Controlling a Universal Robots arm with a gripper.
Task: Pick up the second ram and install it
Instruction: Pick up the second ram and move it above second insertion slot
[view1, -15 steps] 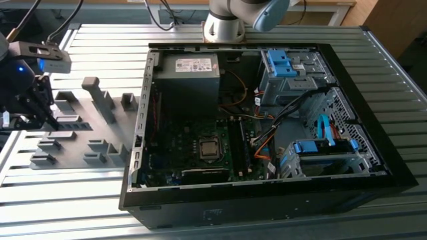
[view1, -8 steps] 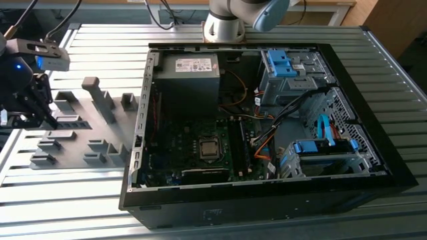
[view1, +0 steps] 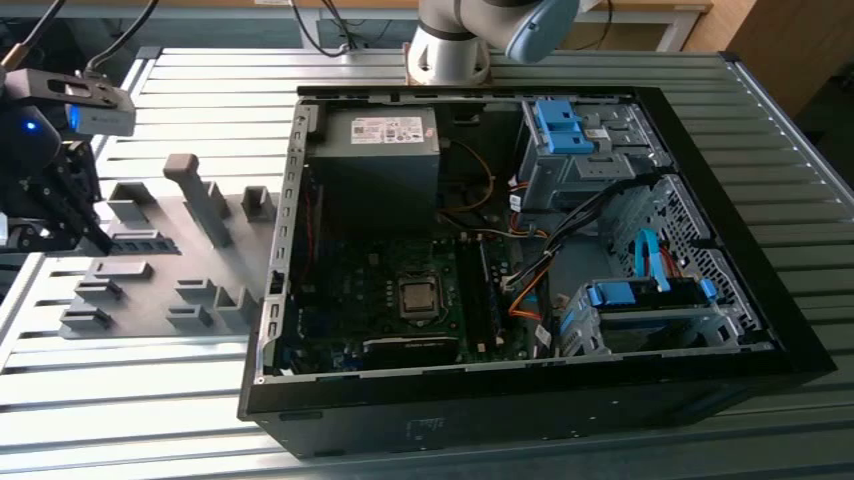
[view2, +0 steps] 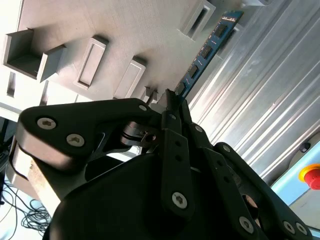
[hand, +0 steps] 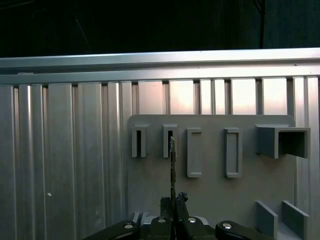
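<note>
The second ram (view2: 207, 47), a slim blue-green board with black chips, is held on edge above the grey holder plate (view2: 125, 30). In the first wrist view the second ram (hand: 172, 165) appears edge-on, its far end in front of a grey slot block (hand: 170, 141). My gripper (view2: 169, 100) is shut on the stick's near end, and the fingertips (hand: 181, 199) flank it closely. In the exterior view my gripper (view1: 91, 238) hangs at the left side of the holder plate (view1: 167, 285), with the second ram (view1: 138, 243) right beside it.
An open computer case (view1: 280, 300) lies on the exterior view's right of the plate, its motherboard (view1: 400, 290) exposed. Blue drive-bay clips (view1: 561, 125) sit at its far side. Grey holder blocks (view1: 200, 200) stand up from the plate. A red stop button (view2: 312, 177) is beyond the ribbed metal table (view1: 200, 90).
</note>
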